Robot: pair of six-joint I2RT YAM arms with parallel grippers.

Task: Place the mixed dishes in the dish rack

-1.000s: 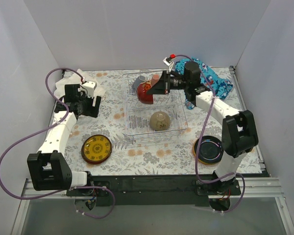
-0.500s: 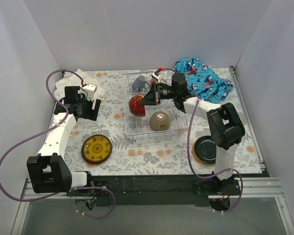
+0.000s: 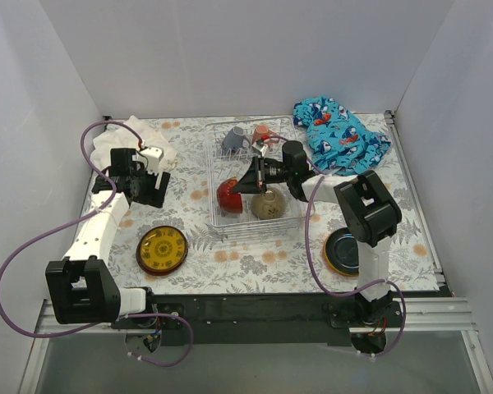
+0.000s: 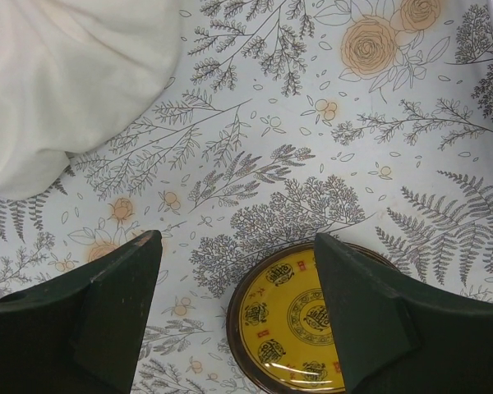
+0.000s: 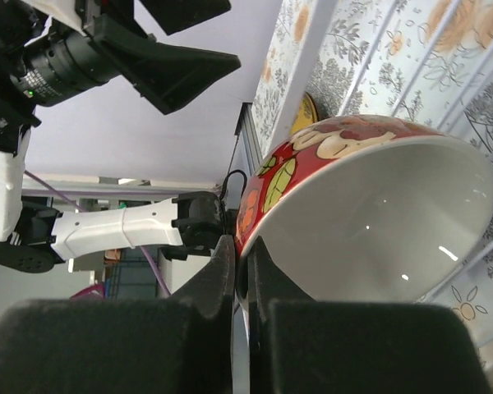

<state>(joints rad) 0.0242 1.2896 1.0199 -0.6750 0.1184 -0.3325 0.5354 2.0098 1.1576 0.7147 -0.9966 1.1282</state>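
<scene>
My right gripper (image 3: 248,182) is shut on the rim of a red bowl (image 3: 229,196) with a white inside (image 5: 378,222), held tilted low inside the wire dish rack (image 3: 216,215). A beige bowl (image 3: 268,203) lies in the rack beside it. A grey mug (image 3: 234,139) and a pink mug (image 3: 263,133) sit at the rack's far end. My left gripper (image 3: 154,174) is open and empty above the table's left side. A yellow patterned plate (image 3: 162,249) lies near the front left; in the left wrist view it (image 4: 300,328) shows below the open fingers. A dark blue plate (image 3: 347,251) lies at the front right.
A white towel (image 3: 123,138) is bunched at the back left, also in the left wrist view (image 4: 66,74). A blue shark-print cloth (image 3: 341,131) lies at the back right. White walls enclose the floral table on three sides.
My right gripper has carried the red bowl from the rack's far end down and toward the near left of the rack. The left gripper has shifted only slightly.
</scene>
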